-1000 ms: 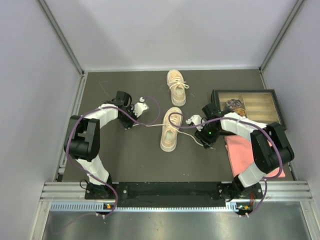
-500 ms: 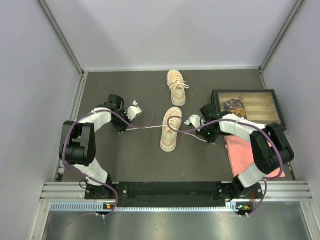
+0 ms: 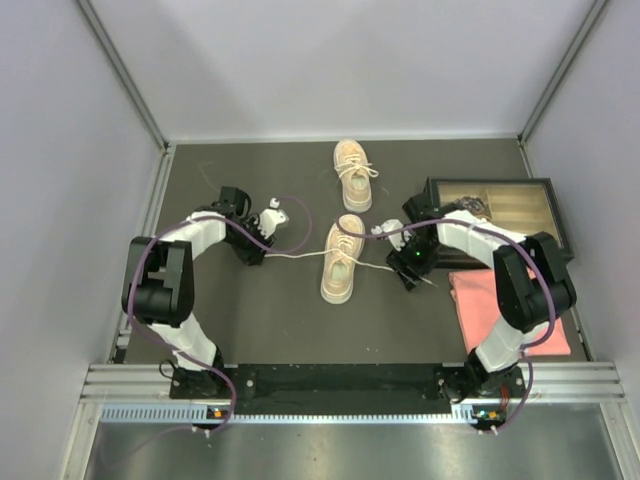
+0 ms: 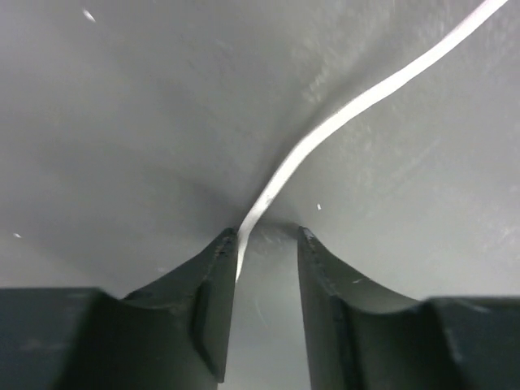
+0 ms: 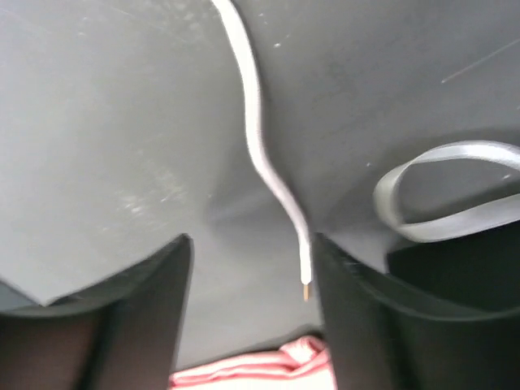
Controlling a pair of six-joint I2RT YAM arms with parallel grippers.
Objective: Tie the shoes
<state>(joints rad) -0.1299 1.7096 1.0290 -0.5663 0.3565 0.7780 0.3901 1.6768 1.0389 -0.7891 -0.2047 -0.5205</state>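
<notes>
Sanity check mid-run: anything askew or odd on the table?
Near shoe: its lace lies untied, strung flat across the mat, one side inside the open left gripper, the other inside the open right gripper. Far shoe seems to have a bow. Nothing spilled or damaged.

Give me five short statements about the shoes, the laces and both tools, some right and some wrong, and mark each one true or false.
1. Both tools stand open. True: the left tool and the right tool each show a clear gap.
2. The right tool clamps a lace end. False: the lace end lies loose between its parted jaws.
3. A white lace stretches from the near shoe toward the left tool. True.
4. The pink cloth lies on the left side. False: it lies on the right, nearer than the tray.
5. The two shoes touch. False: the far shoe stands apart, farther back.
</notes>
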